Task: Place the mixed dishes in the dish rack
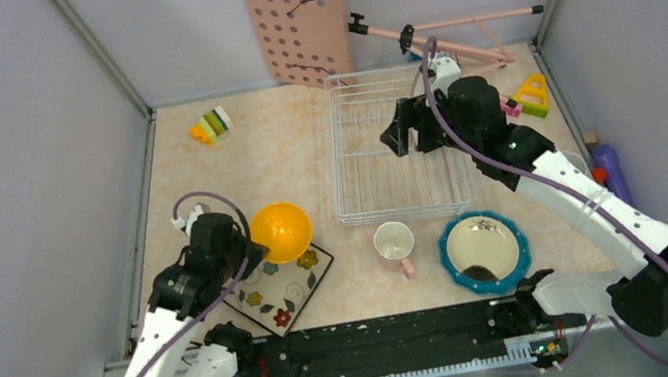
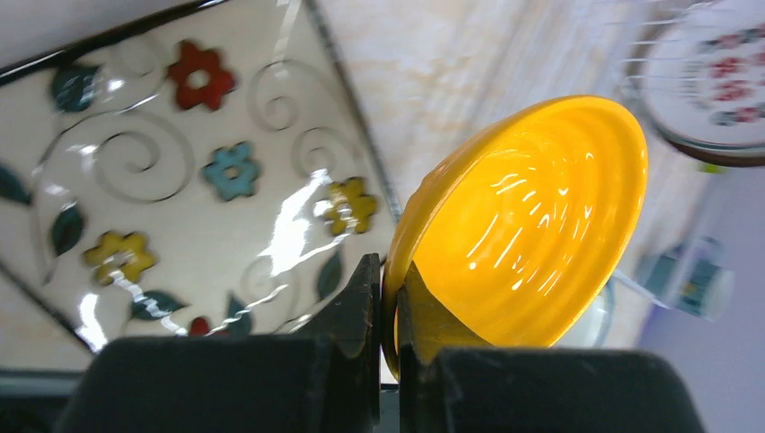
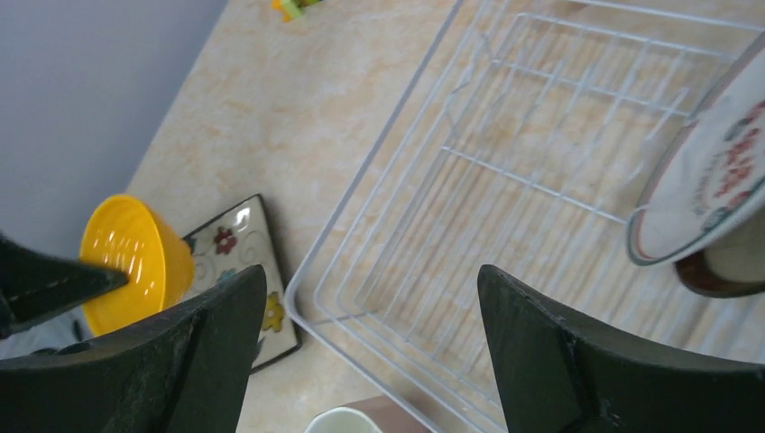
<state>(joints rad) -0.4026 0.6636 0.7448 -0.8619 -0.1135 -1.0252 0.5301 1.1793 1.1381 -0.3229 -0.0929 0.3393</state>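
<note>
surface (image 1: pixel 256 165): beige, marbled, with grey panels on three sides.
left end effector (image 2: pixel 390 275): clenched on the rim of the yellow-orange bowl (image 2: pixel 532 216), one finger inside the wall and one outside.
yellow-orange bowl: glossy, ribbed in rings inside, held tilted in the air. it is above the far corner of the square floral plate (image 1: pixel 283 290), in the near left part of the surface and apart from the dish rack (image 1: pixel 378 171).
square floral plate: lies flat. cream with a dark border, red, blue and yellow flowers, green leaves and grey curls.
dish rack: white wire basket in the far right half of the surface.
brown-rimmed round plate (image 3: pixel 713 171): stands tilted among the rack's wires, with a red flower print on its face. the right arm hides it in the top view.
right end effector (image 3: pixel 370 271): released, jaws wide apart with nothing between them, hanging over the rack.
in the way: the right arm reaches across the rack's right side.
pink cup (image 1: pixel 394 240): upright, white inside, handle towards the near edge, just in front of the rack's near rim.
teal white-dotted dish (image 1: pixel 447 254): right of the cup, cream inside. a dark thing in its near part cannot be made out.
around: pink pegboard (image 1: pixel 295 17) leaning on the back wall, pink stand (image 1: pixel 475 19) behind the rack, toy blocks (image 1: pixel 212 125) at the far left, yellow triangle block (image 1: pixel 531 96) right of the rack, purple object (image 1: pixel 614 169) at the right edge.
</note>
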